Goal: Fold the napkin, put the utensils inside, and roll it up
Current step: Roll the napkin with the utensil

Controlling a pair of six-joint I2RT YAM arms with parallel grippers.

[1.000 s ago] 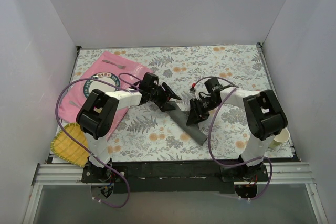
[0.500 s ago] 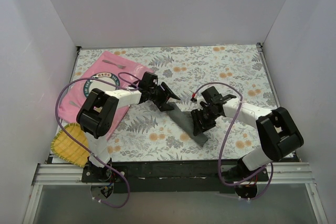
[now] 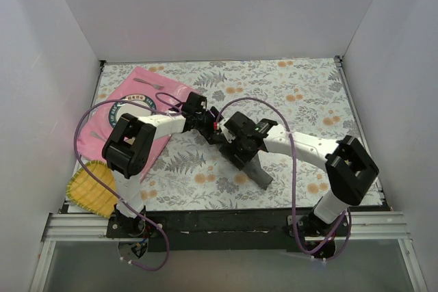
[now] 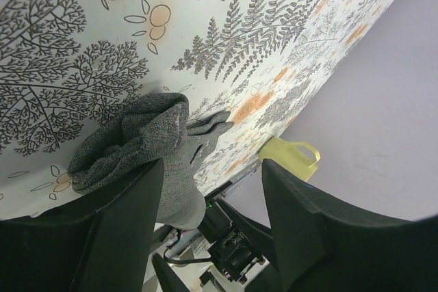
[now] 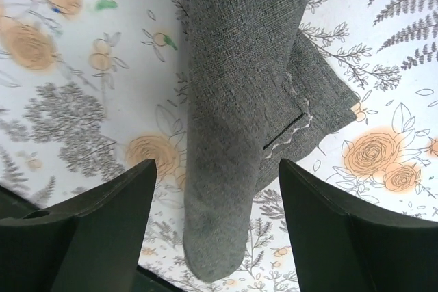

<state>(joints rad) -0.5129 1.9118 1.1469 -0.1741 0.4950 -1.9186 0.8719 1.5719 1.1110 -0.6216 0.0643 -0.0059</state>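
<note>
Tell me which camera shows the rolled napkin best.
Right wrist: the napkin fills the frame, its roll and stitched hem visible. Left wrist shows only one bunched end; top external shows it small, partly hidden.

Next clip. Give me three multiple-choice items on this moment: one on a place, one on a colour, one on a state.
1. The pink placemat lies at the table's: A far left corner; B near right corner; C centre.
2. The napkin is: A yellow; B dark grey; C white.
3. The right gripper has its jaws: A shut on the cloth; B open astride the roll; C shut on nothing.

A: the top view shows pink by the far left wall.
B: the right wrist view shows a grey weave.
B: its fingers stand wide apart, with the roll between them.
</note>
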